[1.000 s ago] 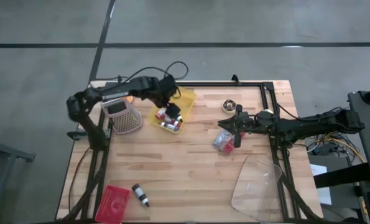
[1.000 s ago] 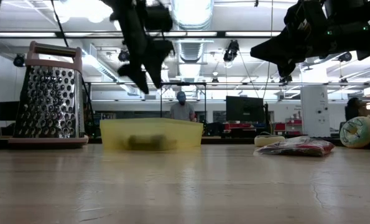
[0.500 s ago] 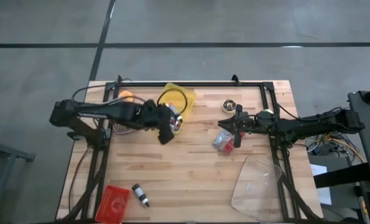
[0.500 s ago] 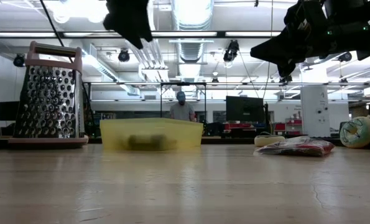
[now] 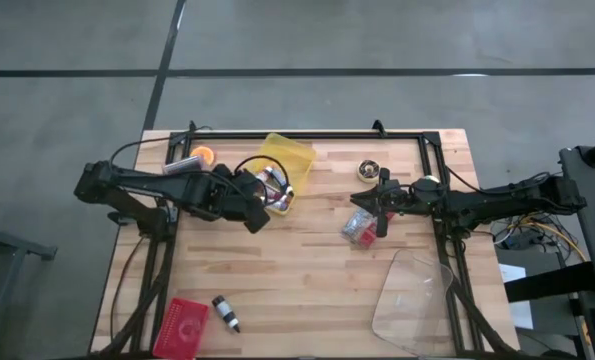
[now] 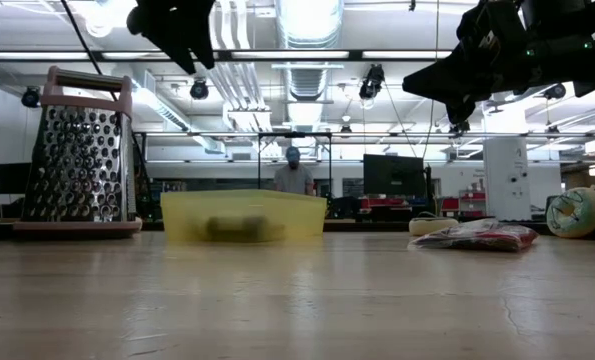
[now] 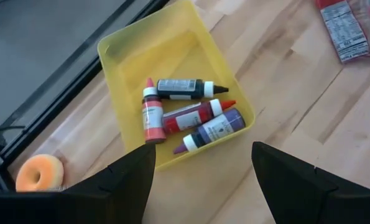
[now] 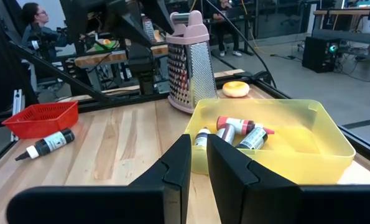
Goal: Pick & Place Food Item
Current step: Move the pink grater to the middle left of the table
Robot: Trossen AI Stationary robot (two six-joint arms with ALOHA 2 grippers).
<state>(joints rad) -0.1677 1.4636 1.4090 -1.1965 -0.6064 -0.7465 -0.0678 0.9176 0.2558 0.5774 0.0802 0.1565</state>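
Left gripper (image 5: 260, 214): fingers wide apart, holding nothing, above the worktop (image 5: 307, 290) just in front of the yellow tray (image 5: 295, 153).
Yellow tray: near the far edge, left of middle.
Food colouring bottles (image 7: 191, 114): four in the tray, caps red, black, red, purple.
Right gripper (image 5: 381, 206): nearly closed, empty, over the snack packet (image 5: 357, 227).

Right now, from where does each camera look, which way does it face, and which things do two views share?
High view: above the table, facing straight down; both dark arms show.
Low view: at table-top height, facing level across; arms hang in from above.
Left wrist view: over the yellow plastic tray; open left fingers show.
Right wrist view: low, facing the tray and the metal box grater with pink handle; shut right fingers show.
Shared: both wrist views see the tray's four small squeeze bottles and the orange doughnut.
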